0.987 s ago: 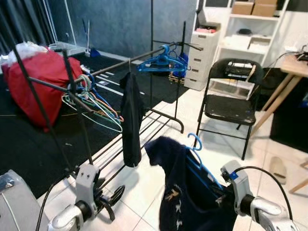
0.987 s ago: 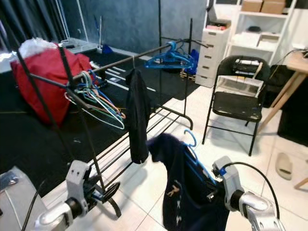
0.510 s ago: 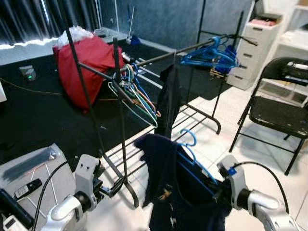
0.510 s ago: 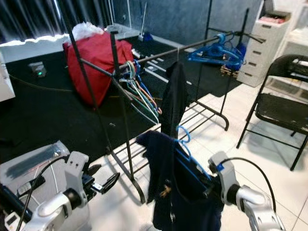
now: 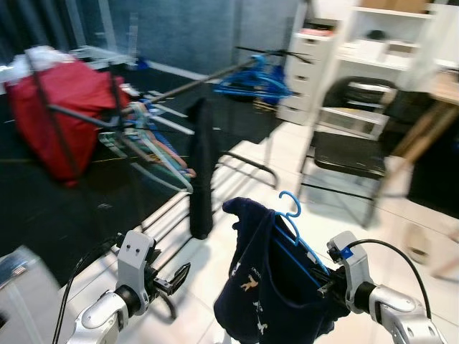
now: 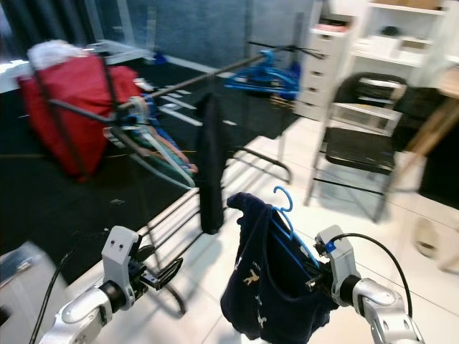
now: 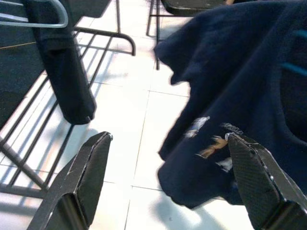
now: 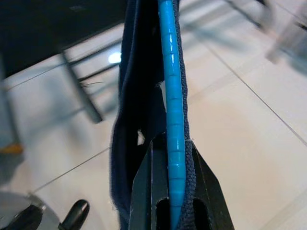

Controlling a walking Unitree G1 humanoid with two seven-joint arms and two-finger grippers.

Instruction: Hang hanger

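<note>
The right tool (image 6: 313,282) is clamped on the blue hanger (image 6: 290,224), which carries a navy garment (image 6: 262,287). The left tool (image 5: 176,276) is wide open and empty. The clothes rack (image 5: 188,87) stands ahead of both tools

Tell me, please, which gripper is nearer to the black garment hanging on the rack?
Left. The left gripper hangs open just below and beside the black garment; the right gripper, shut on the blue hanger, sits farther off across the navy shirt.
</note>
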